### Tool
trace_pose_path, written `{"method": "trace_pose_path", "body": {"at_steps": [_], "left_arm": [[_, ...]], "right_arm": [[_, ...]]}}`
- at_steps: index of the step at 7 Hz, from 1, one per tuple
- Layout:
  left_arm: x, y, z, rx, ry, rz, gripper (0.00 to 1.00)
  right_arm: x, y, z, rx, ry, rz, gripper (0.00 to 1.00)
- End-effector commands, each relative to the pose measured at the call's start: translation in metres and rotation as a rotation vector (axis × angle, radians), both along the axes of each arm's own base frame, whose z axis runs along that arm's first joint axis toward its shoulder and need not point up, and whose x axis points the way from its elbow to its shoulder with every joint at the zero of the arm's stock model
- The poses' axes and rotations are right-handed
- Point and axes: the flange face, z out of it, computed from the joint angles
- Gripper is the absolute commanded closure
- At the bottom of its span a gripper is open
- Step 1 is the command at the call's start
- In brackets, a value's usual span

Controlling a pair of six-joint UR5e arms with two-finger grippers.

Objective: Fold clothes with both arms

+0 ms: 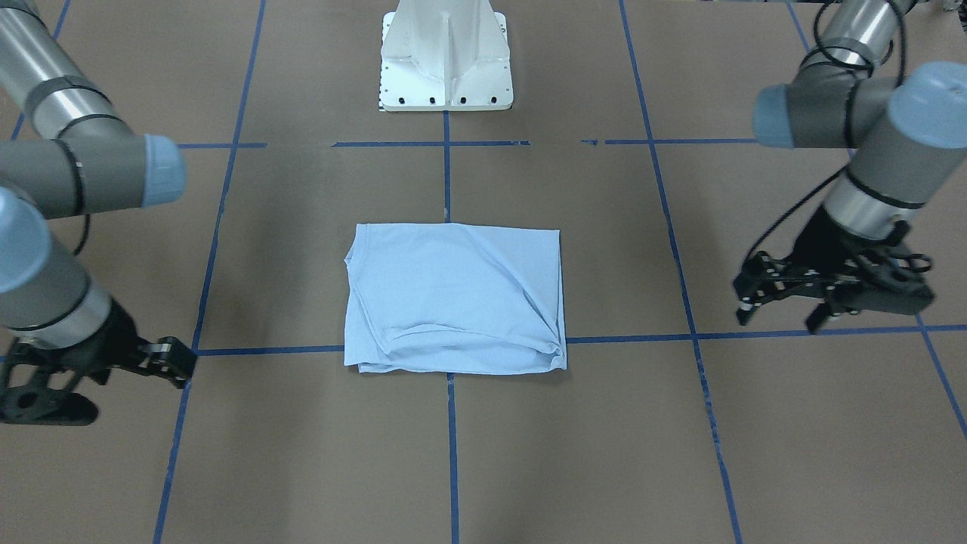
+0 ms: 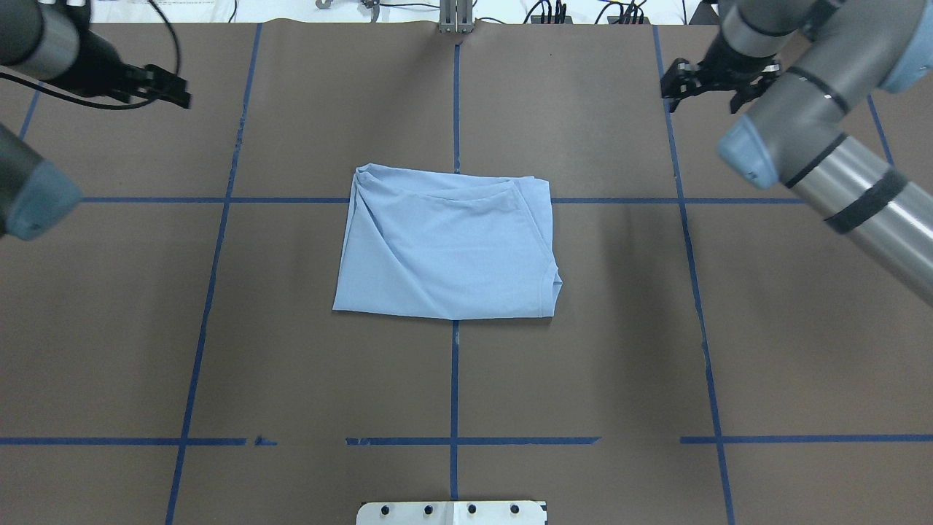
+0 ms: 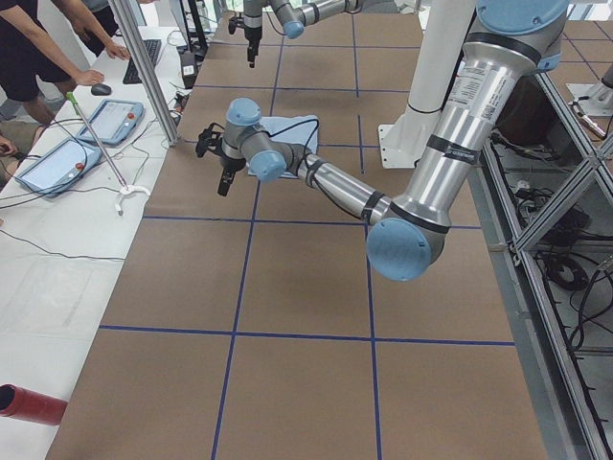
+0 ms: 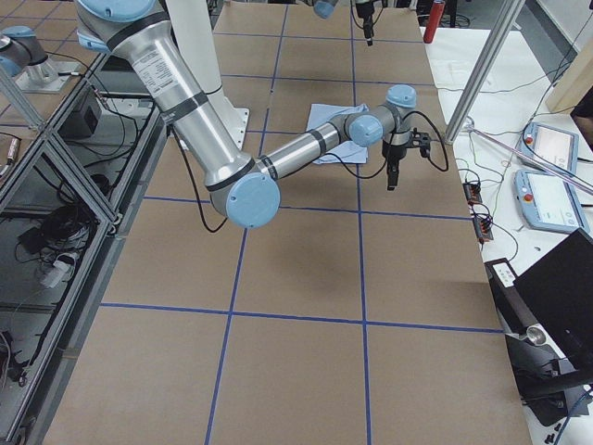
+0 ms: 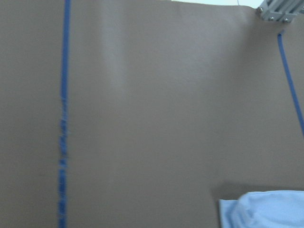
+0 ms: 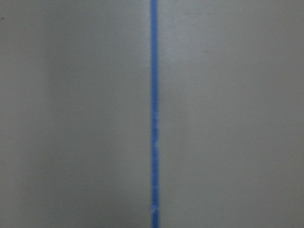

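The pale light-blue T-shirt (image 1: 453, 298) lies folded into a flat rectangle at the middle of the brown table (image 2: 444, 244). Its chest print and neck label are hidden. A corner of it shows in the left wrist view (image 5: 266, 211). My left gripper (image 1: 778, 316) hangs open and empty over the table, well off to the shirt's side (image 2: 171, 87). My right gripper (image 2: 703, 91) is open and empty on the other side, equally far from the shirt (image 1: 177, 363). The right wrist view shows only bare table and blue tape.
The white pedestal base (image 1: 446, 60) stands at the robot's side of the table. Blue tape lines (image 2: 454, 364) divide the brown surface into squares. In the exterior left view, operators and tablets (image 3: 105, 120) are at a white bench along the table's side edge.
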Motion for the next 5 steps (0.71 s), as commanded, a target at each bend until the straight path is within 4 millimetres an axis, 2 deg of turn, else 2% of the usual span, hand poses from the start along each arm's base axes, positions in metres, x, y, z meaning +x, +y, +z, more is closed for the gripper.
{"method": "trace_pose_path", "body": {"at_steps": [1,2,3,4,5], "left_arm": [[-0.153,0.001,0.087,0.098,-0.233,0.082,0.0],[-0.207,0.004,0.114,0.119,-0.324,0.15,0.0],[-0.256,0.01,0.149,0.093,-0.374,0.199,0.0],[-0.288,0.034,0.191,0.06,-0.36,0.216,0.0],[-0.284,0.053,0.208,0.044,-0.277,0.23,0.0]], "right_arm": [[0.167,0.021,0.1,0.076,-0.029,-0.123,0.0],[0.237,0.045,0.154,0.102,-0.046,-0.174,0.0],[0.294,0.067,0.182,0.103,-0.063,-0.205,0.0],[0.339,0.094,0.215,0.114,-0.06,-0.25,0.0],[0.37,0.121,0.235,0.11,-0.06,-0.227,0.0]]}}
